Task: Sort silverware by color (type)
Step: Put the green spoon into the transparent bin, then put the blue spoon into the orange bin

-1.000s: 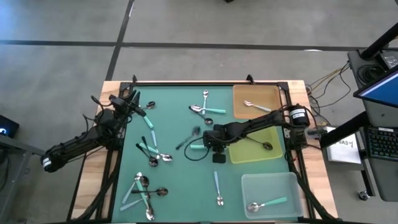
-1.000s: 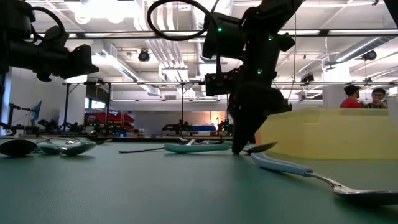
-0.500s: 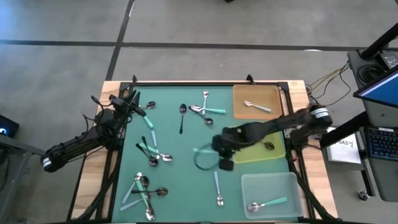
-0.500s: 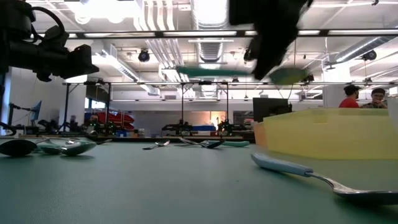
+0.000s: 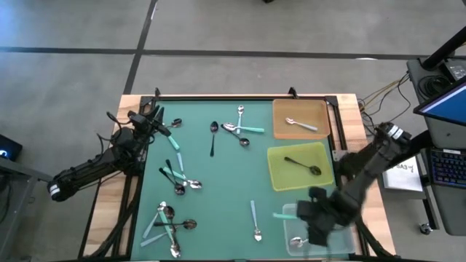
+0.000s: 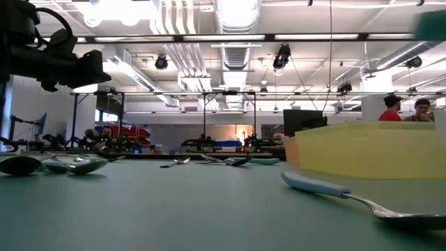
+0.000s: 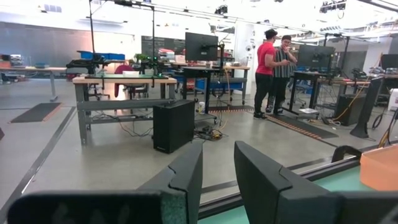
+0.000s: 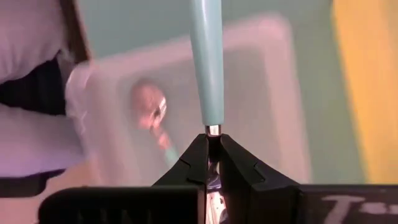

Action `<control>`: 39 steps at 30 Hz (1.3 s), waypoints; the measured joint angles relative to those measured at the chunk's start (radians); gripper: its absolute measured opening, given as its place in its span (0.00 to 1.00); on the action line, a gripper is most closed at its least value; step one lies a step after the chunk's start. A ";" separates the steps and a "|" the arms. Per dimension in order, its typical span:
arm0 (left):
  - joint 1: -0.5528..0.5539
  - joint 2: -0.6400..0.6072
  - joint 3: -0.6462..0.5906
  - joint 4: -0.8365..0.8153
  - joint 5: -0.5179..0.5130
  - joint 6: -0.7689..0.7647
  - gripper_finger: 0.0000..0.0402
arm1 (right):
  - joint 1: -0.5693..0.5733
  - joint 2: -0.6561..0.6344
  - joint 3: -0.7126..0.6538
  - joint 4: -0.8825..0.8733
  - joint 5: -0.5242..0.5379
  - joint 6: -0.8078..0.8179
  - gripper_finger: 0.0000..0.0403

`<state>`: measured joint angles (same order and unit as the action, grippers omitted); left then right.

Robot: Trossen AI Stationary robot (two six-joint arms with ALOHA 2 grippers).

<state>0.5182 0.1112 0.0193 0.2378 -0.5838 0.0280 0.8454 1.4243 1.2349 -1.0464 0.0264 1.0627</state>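
Observation:
My right gripper [image 5: 304, 213] hangs above the clear tray [image 5: 342, 212] at the near right, shut on a teal-handled spoon [image 8: 207, 62]. The spoon's handle [image 5: 282, 215] sticks out toward the table's left. Another teal-handled spoon [image 5: 297, 241] lies in that tray. A black spoon [image 5: 302, 166] lies in the yellow tray [image 5: 280, 178], and a silver one [image 5: 300, 124] in the brown tray [image 5: 320, 109]. My left gripper [image 7: 217, 180] waits open at the far left [image 5: 156, 116], with nothing between its fingers. My right gripper pinches the spoon's metal neck [image 8: 212, 130], just where the teal handle ends, between its two fingertips. The fingers slant steeply down from above. The handle juts out sideways, lifted clear above the clear tray; the fingers hide the bowl.
Loose spoons lie on the green mat: a black one [image 5: 212, 137], a crossed group [image 5: 240, 131] at the far middle, clusters at the left [image 5: 178, 180] and near left [image 5: 167, 225], and one blue-handled [image 5: 255, 218] beside the clear tray. The yellow tray [image 6: 369, 150] blocks the low view's right.
My right gripper has lifted the teal-handled spoon off the middle of the mat and carried it up and toward the near right, rolling its wrist, to above the clear tray. A black spoon that lay beside it has slid toward the far edge.

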 joint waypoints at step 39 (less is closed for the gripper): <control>0.000 0.000 0.000 0.000 0.000 0.000 0.19 | -0.189 0.027 -0.059 0.127 -0.026 0.435 0.31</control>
<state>0.5179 0.1116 0.0192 0.2377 -0.5836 0.0279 0.6559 1.4510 1.1755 -0.9194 0.0006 1.4975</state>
